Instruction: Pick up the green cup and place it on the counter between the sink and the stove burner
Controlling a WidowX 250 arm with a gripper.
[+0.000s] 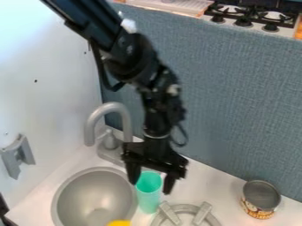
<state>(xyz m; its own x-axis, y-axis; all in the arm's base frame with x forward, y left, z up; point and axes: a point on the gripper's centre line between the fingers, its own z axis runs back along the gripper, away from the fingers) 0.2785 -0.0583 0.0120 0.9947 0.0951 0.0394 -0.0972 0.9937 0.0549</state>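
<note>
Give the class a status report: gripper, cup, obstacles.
Gripper open, fingers apart. Turquoise cup upright, seen between them, contact unclear, beside sink basin. Faucet nearby, possible snag.

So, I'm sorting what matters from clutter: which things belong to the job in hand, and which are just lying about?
In hand, going by where the arm is:
- green cup, between the open fingers as seen here

Just about:
- can
- grey ring
- yellow thing
- sink
- faucet
</note>
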